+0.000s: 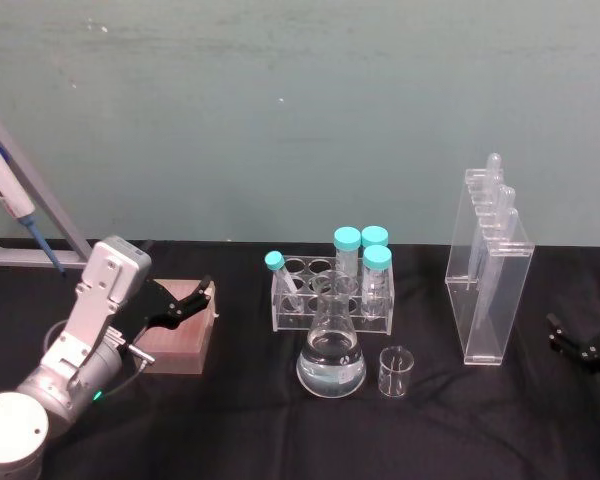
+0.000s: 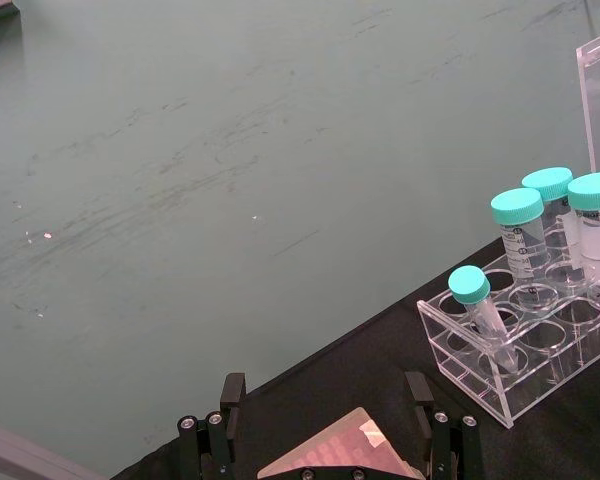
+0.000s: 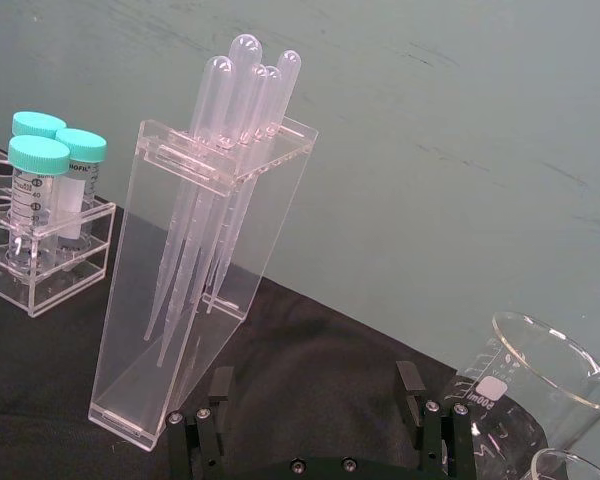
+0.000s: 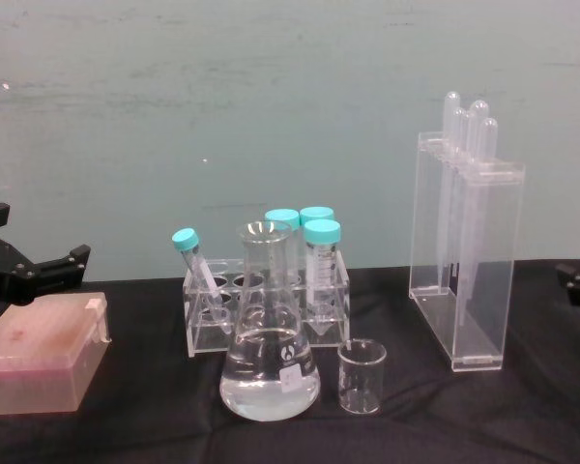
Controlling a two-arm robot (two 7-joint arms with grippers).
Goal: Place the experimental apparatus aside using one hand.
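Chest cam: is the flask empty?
No, the conical flask holds clear liquid in its lower part.

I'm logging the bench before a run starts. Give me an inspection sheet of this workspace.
Surface: black cloth table, flat.
Job's things: conical flask with clear liquid; small beaker beside it; acrylic pipette stand upright to their right; all apart.
Clutter: tube rack with four teal-capped tubes behind the flask; pink box on the left; larger beaker near the right hand.
Hands: left hand open above the pink box; right hand open at the table's right edge, holding nothing.
Cables: thin cable at the left wrist.
Surroundings: teal wall; pipettor on a stand far left.
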